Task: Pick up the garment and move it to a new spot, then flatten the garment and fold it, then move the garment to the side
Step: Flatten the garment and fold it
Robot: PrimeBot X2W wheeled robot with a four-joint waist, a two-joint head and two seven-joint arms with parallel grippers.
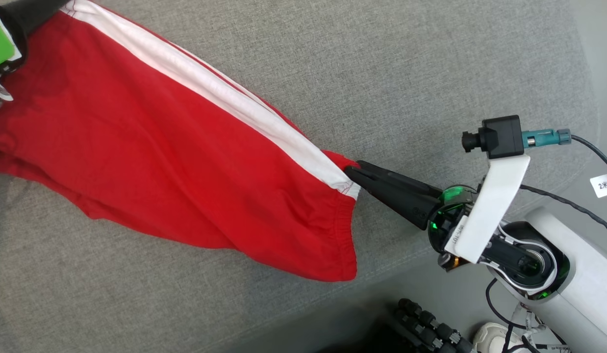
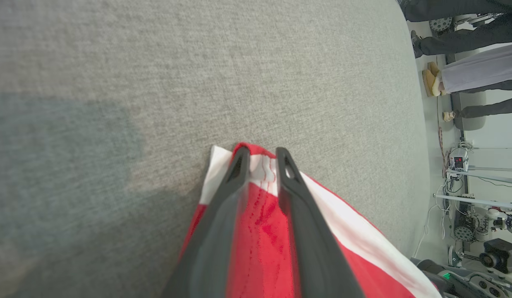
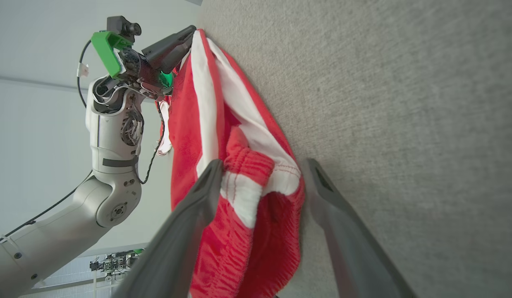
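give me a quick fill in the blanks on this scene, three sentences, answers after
1. The red garment has a ___ stripe along its side.
2. It lies on a ___ fabric surface.
3. The right gripper has its jaws ___ on either side of the elastic waistband.

Missing words: white; grey; open

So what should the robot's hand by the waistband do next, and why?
Probably slide the right hand straight back, off the waistband. Its fingers stand wide apart with the waistband corner loose between them, and the red shorts lie spread long on the grey cushion. The left hand at the leg hem is parted too. Backing away clears the cloth for folding.
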